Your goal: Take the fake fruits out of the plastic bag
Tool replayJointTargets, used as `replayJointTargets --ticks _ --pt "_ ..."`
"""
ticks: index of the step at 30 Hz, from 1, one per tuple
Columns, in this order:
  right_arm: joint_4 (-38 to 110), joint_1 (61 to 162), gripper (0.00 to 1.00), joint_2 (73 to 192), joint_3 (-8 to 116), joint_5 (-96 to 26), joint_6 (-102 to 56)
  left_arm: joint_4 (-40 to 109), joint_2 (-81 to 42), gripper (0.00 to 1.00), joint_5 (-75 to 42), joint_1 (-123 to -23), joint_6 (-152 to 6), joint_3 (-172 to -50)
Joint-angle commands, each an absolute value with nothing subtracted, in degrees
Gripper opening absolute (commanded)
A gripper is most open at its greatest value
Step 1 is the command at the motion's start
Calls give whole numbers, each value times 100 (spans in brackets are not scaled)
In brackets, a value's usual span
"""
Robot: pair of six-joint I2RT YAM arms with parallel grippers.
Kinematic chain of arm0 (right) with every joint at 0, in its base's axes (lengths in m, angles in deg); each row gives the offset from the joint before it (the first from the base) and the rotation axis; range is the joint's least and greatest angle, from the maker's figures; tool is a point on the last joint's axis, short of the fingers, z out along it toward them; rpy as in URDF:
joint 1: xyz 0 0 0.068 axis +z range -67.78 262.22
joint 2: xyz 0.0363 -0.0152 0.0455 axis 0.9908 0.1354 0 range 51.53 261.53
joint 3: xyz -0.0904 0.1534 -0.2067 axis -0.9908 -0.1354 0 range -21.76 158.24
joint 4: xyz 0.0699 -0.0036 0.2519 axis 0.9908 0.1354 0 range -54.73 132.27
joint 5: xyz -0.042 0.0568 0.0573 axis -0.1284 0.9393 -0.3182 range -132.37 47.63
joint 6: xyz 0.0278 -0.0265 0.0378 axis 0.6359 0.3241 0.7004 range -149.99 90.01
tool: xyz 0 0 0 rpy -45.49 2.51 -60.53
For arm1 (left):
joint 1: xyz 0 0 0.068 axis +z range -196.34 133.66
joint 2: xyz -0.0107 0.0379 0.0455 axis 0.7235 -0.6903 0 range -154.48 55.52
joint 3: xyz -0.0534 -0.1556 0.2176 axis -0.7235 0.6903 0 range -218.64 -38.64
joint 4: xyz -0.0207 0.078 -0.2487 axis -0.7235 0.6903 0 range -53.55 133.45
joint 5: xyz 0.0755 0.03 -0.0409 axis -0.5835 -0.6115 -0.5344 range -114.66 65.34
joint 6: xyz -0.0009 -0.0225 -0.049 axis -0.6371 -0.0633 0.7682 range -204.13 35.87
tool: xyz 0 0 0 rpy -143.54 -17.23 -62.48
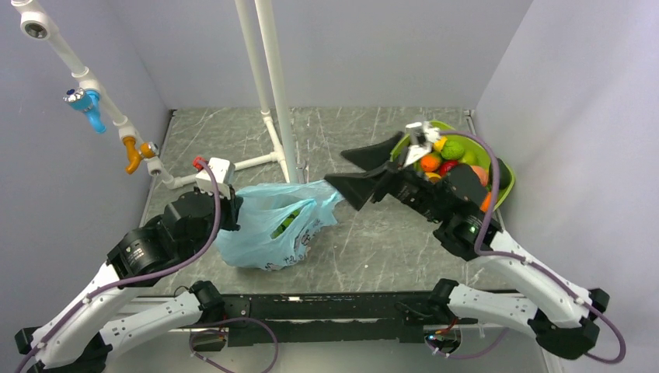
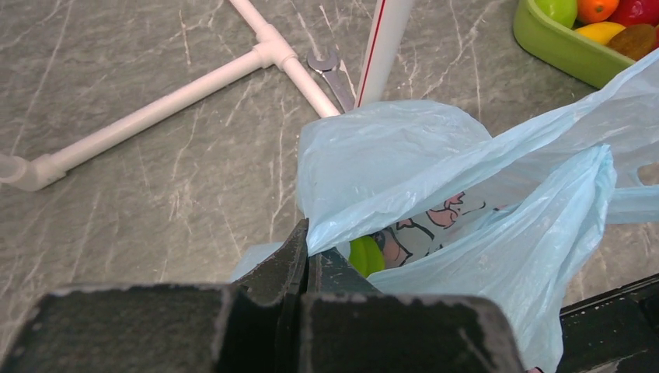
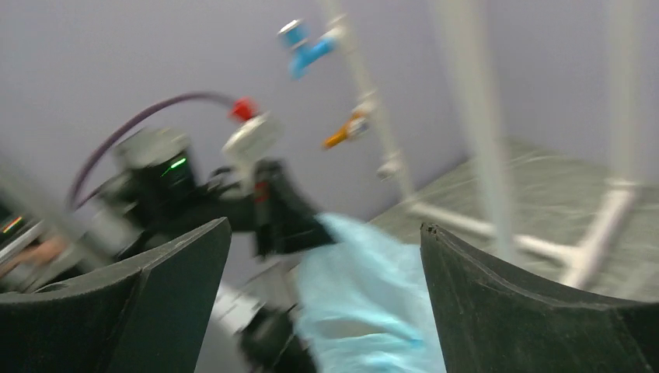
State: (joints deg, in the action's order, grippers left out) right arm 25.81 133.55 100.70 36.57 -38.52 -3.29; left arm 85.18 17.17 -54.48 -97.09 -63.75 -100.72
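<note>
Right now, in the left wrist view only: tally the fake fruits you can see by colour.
Green fruit: 2, that one in the lime-green tray, another inside the plastic bag
Orange fruit: 1
Red fruit: 1
Yellow fruit: 1
Brown fruit: 1
Total: 6 in view; the bag may hide more.
</note>
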Motion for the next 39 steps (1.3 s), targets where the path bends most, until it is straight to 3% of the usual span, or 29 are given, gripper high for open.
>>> replayJointTargets --ticks 1,4,7,11,14,18,22,23,24,25,27,29,30,34,39 --pt "3985 14047 91 10921 4792 -1410 -334 8457 1726 0 -5495 -9683 -6677 -10331" --pt "4320 15102 87 11235 5004 -2313 -713 8426 1891 0 -5226 -9679 -6546 -10211" --pt "4521 15394 79 11620 5085 -2641 -830 8324 2090 0 -4911 -9679 -6309 -10050" --pt "5270 15567 82 11948 5069 -4457 -600 8251 2312 0 -4764 -9682 -5825 -9891" --pt "5255 15578 87 11608 4356 -5640 387 8280 2452 0 -4881 -9681 -5535 -9808" --pt "3895 15576 95 11105 3257 -5115 986 8165 2504 0 -4741 -9679 -5393 -9766" --pt "3716 15468 100 11360 3448 -5379 700 8007 2443 0 -4290 -9679 -5332 -9778" --pt "3618 15402 99 11447 3522 -5345 572 7990 2457 2 -4221 -9680 -5332 -9752" --pt "3396 15335 98 11524 3549 -5239 475 7980 2480 12 -4178 -9679 -5334 -9712" --pt "3183 15216 94 11603 3577 -5010 422 8004 2502 24 -4179 -9682 -5335 -9700" --pt "2815 15000 77 11741 3637 -4568 292 8183 2513 49 -4253 -9683 -5352 -9790" --pt "2615 14930 52 11752 3661 -4282 -76 8363 2440 65 -4354 -9680 -5458 -10024" --pt "2517 14934 49 11719 3628 -4029 -319 8452 2368 73 -4396 -9682 -5562 -10191" --pt "2142 14930 34 11597 3358 -3256 -666 8840 1710 88 -4571 -9679 -6119 -11095" --pt "2199 14936 4 11645 3438 -2954 -851 9303 509 98 -4715 -9620 -6640 -12037"
